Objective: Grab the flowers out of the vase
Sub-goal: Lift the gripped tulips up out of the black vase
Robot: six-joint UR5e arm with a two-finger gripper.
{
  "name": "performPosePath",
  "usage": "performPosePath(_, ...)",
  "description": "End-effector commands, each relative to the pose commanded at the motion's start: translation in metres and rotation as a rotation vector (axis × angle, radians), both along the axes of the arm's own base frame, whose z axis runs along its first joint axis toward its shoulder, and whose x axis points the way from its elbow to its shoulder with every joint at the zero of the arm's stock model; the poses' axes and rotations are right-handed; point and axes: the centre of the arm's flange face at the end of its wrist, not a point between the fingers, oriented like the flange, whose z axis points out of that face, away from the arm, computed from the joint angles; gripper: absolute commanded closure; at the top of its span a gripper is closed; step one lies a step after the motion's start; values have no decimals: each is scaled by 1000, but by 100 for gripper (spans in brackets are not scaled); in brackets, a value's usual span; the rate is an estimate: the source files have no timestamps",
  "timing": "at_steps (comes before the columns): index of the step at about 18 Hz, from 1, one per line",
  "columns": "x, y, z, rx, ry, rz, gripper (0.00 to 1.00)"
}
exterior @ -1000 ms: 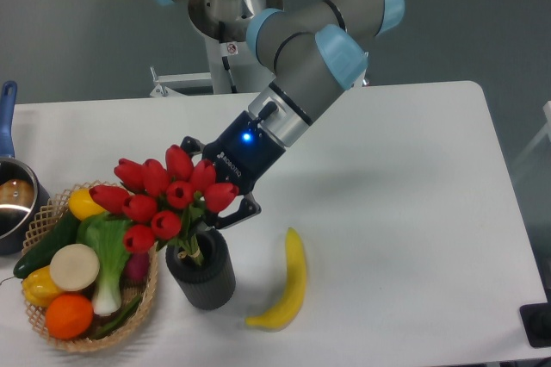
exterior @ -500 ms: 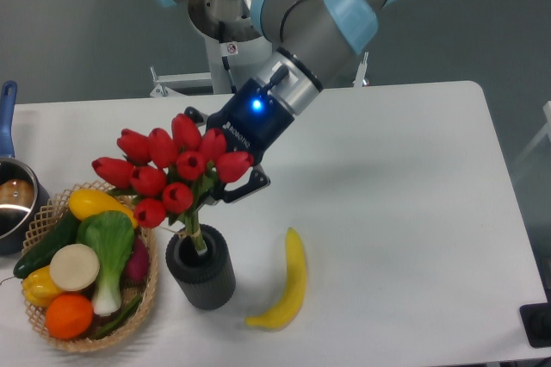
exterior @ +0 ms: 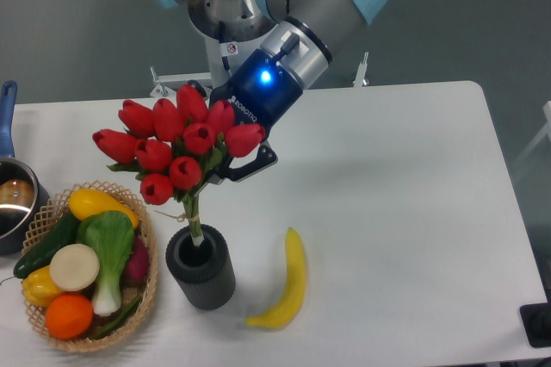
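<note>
White table [exterior: 413,212] carries our scene. We see the gripper [exterior: 225,163] pinching the flowers [exterior: 176,147], lifted so only the stem ends dip into the vase [exterior: 201,268]; banana [exterior: 288,283] just beside.

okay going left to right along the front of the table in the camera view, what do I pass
Metal pot with blue handle → wicker basket of produce → dark grey vase, with the flowers lifted above it in the gripper → banana.

lab | robot arm [exterior: 318,5] | white table [exterior: 405,203] | grey backdrop
</note>
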Motion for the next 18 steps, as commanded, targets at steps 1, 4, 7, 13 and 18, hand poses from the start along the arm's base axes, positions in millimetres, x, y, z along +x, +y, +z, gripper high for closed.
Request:
performPosePath(1,-2,-1,6,5,3,4,52)
performPosePath(4,-20,-11,25,18,10,45,52)
performPosePath(7,-46,-27,33,26,38,93,52)
performPosePath(13,-99,-58,19,33,116,160,52)
performPosePath(18,-126,-68,5,28,129,183,52)
